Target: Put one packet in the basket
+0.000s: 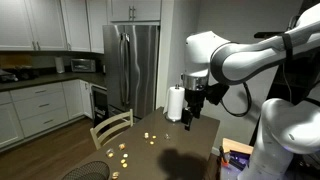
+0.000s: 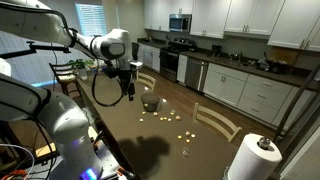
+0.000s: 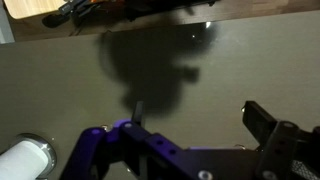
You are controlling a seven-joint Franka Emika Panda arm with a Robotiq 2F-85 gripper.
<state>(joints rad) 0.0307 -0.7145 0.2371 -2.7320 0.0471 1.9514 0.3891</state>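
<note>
Several small yellowish packets lie scattered on the dark table in both exterior views. The round black mesh basket stands at the table's near left corner; in an exterior view it shows as a small round shape past the packets. My gripper hangs above the table, apart from the packets and the basket. In the wrist view the gripper is open and empty, with only bare tabletop between the fingers. No packet shows in the wrist view, but part of the basket shows at its lower right edge.
A white paper towel roll stands on the table close to the gripper. A light wooden chair is at the table's side. Kitchen cabinets and a fridge stand behind.
</note>
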